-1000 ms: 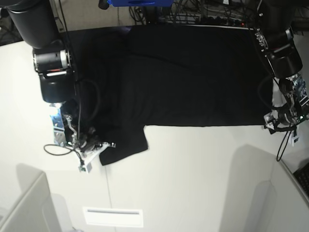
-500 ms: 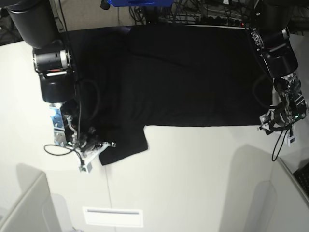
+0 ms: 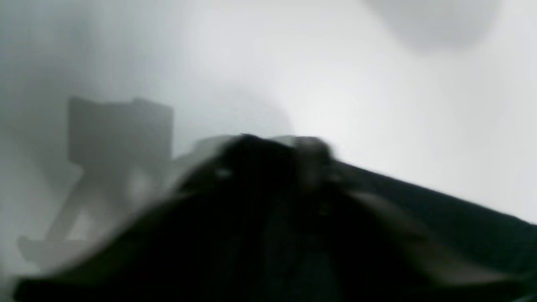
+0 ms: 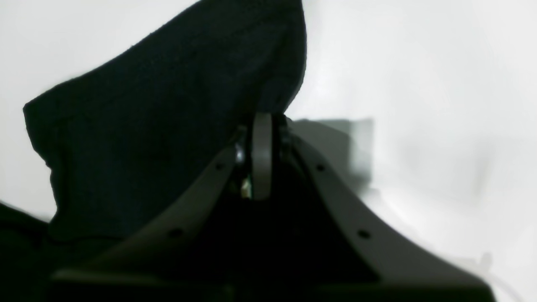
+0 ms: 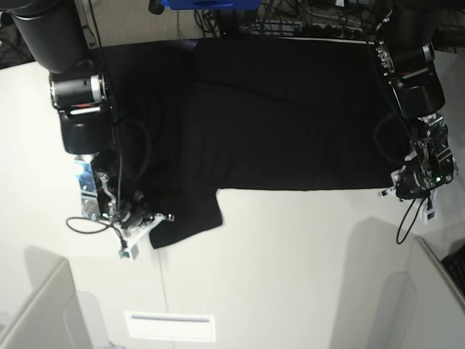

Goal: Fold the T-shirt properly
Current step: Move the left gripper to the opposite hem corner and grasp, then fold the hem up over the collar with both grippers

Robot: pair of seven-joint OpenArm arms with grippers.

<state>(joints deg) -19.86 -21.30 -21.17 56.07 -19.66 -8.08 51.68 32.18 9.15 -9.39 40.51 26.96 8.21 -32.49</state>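
The black T-shirt [image 5: 290, 109] lies spread flat across the back of the white table [image 5: 290, 262], with one sleeve [image 5: 189, 214] pointing toward the front. My right gripper [image 5: 149, 218] is at that sleeve's outer corner. In the right wrist view its fingers [image 4: 262, 121] meet on the edge of the black cloth [image 4: 147, 105]. My left gripper [image 5: 396, 191] sits at the hem's front right corner. The left wrist view is blurred, but the fingers [image 3: 272, 144] are still partly open at the edge of the dark cloth [image 3: 461, 226].
Cables [image 5: 312, 22] and a blue object [image 5: 207, 3] lie behind the shirt at the table's back edge. A white slotted plate [image 5: 171, 326] is at the front. Grey panels stand at the front left [image 5: 36, 313] and front right [image 5: 443, 291].
My left gripper slid left onto the hem's corner and its jaws are closing. The right arm and the shirt have not moved.
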